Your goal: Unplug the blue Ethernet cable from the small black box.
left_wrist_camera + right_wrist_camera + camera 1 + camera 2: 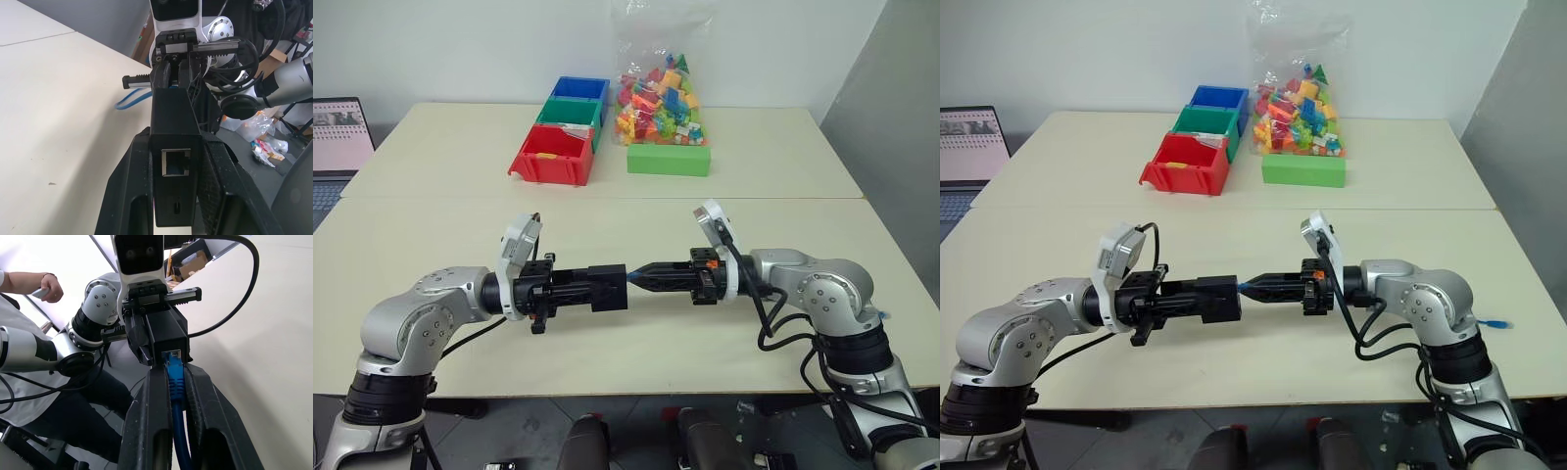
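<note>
while plugged in: blue cable [174, 377] meets black box [607, 287]
left gripper [590, 288]: clamped on black box
right gripper [641, 277]: clamped on blue cable

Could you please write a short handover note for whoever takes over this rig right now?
Left gripper: shut on the small black box, held level above the table.
Right gripper: shut on the blue Ethernet cable just behind its plug.
Both grippers face each other mid-air; the rest of the cable trails onto the table by the right arm.
Done: both ends gripped.
Left: the plug is still seated in the box's port; pull the two apart, probably straight along the cable.
A person's hand is near the rig.
</note>
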Action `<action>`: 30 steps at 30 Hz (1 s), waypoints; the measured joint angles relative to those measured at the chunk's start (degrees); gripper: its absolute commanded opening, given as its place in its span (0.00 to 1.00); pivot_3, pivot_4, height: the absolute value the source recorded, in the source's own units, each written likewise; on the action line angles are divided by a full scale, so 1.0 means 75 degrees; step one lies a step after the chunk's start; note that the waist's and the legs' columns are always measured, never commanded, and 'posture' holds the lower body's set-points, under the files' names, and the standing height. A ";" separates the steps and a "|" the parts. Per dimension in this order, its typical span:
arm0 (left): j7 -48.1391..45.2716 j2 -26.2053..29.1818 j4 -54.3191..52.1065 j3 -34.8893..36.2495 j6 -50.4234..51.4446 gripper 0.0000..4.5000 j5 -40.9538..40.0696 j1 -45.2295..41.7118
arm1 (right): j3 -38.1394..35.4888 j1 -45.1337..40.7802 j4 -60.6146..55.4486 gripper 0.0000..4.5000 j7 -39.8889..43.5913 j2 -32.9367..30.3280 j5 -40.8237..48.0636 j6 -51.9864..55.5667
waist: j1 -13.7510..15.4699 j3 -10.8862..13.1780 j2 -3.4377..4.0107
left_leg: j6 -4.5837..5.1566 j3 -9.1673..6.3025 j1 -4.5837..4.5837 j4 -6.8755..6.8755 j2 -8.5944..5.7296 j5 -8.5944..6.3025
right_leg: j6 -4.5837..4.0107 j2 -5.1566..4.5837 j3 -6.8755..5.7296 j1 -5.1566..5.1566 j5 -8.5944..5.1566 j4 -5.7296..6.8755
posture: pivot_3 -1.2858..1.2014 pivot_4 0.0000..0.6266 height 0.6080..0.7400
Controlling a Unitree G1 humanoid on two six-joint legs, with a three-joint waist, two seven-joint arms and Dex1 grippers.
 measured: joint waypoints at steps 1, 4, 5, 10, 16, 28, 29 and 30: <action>0.0000 0.0009 0.0032 0.0039 -0.0026 0.17 0.0021 0.0062 | -0.0022 0.0058 0.0014 0.02 0.0002 -0.0099 -0.0025 0.0001 | 0.0001 0.0000 0.0000 | 0.0000 0.0000 0.0000 0.0000 0.0000 0.0000 | 0.0000 0.0000 0.0000 0.0000 0.0000 -0.0001 | 0.52 0.24 1.00; 0.0000 0.0063 0.0132 0.0170 -0.0166 0.17 0.0112 0.0186 | -0.0133 0.0277 0.0094 0.02 0.0002 -0.0295 -0.0087 0.0001 | 0.0001 0.0002 0.0002 | 0.0000 0.0001 -0.0001 -0.0001 0.0000 0.0000 | 0.0000 0.0000 0.0002 -0.0002 0.0000 -0.0001 | 0.52 0.24 1.00; -0.0002 0.0077 0.0139 0.0228 -0.0189 0.17 0.0120 0.0210 | -0.0153 0.0293 0.0094 0.02 0.0002 -0.0322 -0.0087 0.0001 | 0.0001 0.0002 0.0002 | 0.0000 0.0000 -0.0001 -0.0001 0.0000 0.0000 | 0.0000 0.0000 0.0002 -0.0002 0.0000 -0.0001 | 0.52 0.24 1.00; 0.0028 0.0213 0.0357 0.0396 -0.0314 0.17 0.0263 0.0432 | -0.0344 0.0469 0.0328 0.02 -0.0237 -0.0405 -0.0564 -0.0530 | -0.0002 0.0002 0.0002 | 0.0000 0.0002 0.0000 -0.0003 0.0001 0.0000 | 0.0000 0.0000 0.0003 -0.0003 0.0000 -0.0003 | 0.52 0.24 1.00; 0.0461 0.0170 0.0485 0.0522 -0.0622 0.17 0.0544 0.0441 | 0.0163 0.0171 0.2866 0.02 -0.2212 0.0045 -0.4160 -0.4263 | -0.0007 0.0002 0.0002 | 0.0000 0.0021 0.0001 -0.0004 0.0000 0.0000 | 0.0003 -0.0001 0.0008 -0.0010 0.0001 -0.0004 | 0.52 0.24 1.00; 0.1083 -0.0154 0.1032 0.0517 -0.1294 0.17 0.1346 0.0206 | 0.0266 -0.0356 0.4855 0.45 -0.3598 0.0896 -0.6098 -0.6203 | -0.0002 0.0004 0.0003 | -0.0001 0.0028 -0.0008 -0.0006 -0.0001 0.0000 | -0.0019 -0.0006 0.0016 -0.0017 0.0013 -0.0002 | 0.52 0.24 1.00; 0.1187 -0.0244 0.1123 0.0517 -0.1386 0.17 0.1437 0.0174 | 0.0181 -0.0357 0.4845 0.50 -0.3597 0.0895 -0.6096 -0.6204 | 0.0001 0.0004 0.0003 | -0.0001 0.0028 -0.0008 -0.0005 -0.0001 0.0000 | -0.0019 -0.0006 0.0015 -0.0017 0.0013 -0.0001 | 0.52 0.24 1.00; 0.1336 -0.0327 0.1211 0.0518 -0.1485 0.17 0.1523 0.0132 | 0.0122 -0.0353 0.4780 0.56 -0.3587 0.0870 -0.6093 -0.6195 | 0.0004 0.0004 0.0003 | -0.0001 0.0026 -0.0009 -0.0005 -0.0001 0.0000 | -0.0019 -0.0006 0.0016 -0.0017 0.0013 -0.0002 | 0.52 0.24 1.00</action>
